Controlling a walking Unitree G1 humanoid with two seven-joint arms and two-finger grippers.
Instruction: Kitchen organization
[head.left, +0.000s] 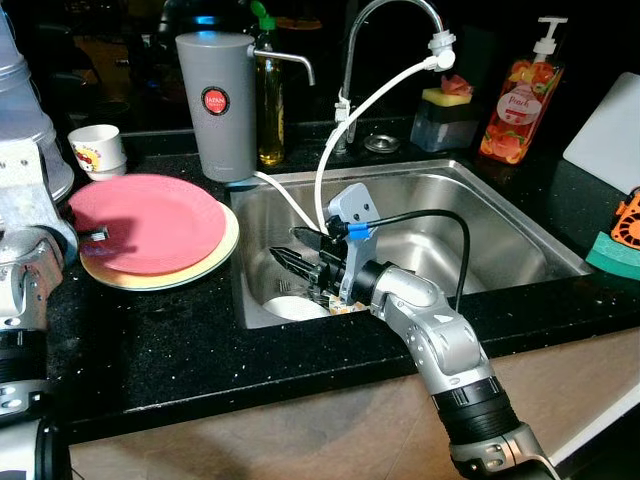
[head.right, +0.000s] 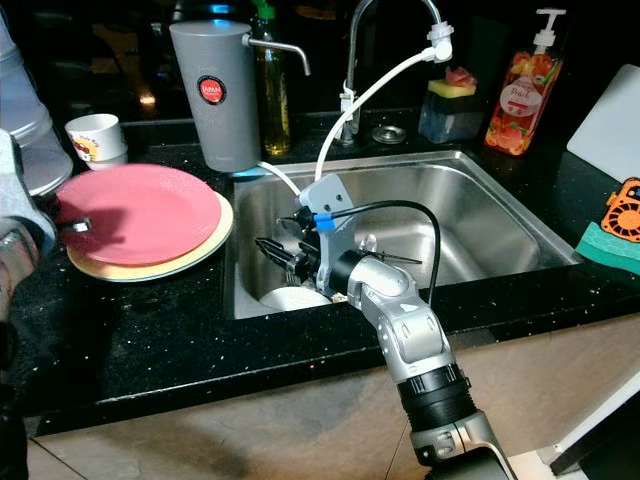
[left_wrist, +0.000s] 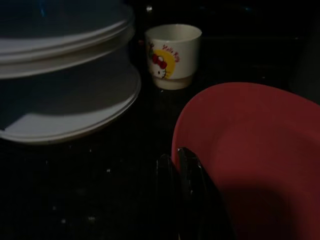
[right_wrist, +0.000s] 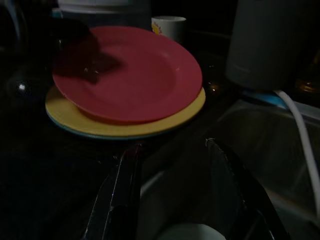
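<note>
The right end effector (head.left: 300, 262) is reaching level over the steel sink (head.left: 480, 215), its two black fingers (right_wrist: 122, 192) spread wide and pointing toward the sink's left wall. Under the fingertips a white dish (head.left: 295, 307) is lying on the sink floor, near the front left corner; the fingers are hovering above it and are not closing on anything. A thin white hose (head.left: 350, 120) is running from the faucet (head.left: 385, 25) down into the sink behind the right end effector.

On the black counter (head.left: 180, 340) just left of the sink, a red plate (head.left: 150, 220) is sitting on top of a yellow plate (head.left: 200, 268). The left end effector (left_wrist: 180, 165) is moving at the red plate's left rim, its fingers pressed narrowly together; whether they are pinching the rim cannot be told. Beyond the plates from the sink, a small white cup (head.left: 97, 150) with a cartoon print is standing beside a stack of white dishes (left_wrist: 65, 95). A grey water filter jug (head.left: 216, 105) is standing at the sink's back left corner, and a soap dispenser (head.left: 517, 95) is standing behind the sink's right side.
</note>
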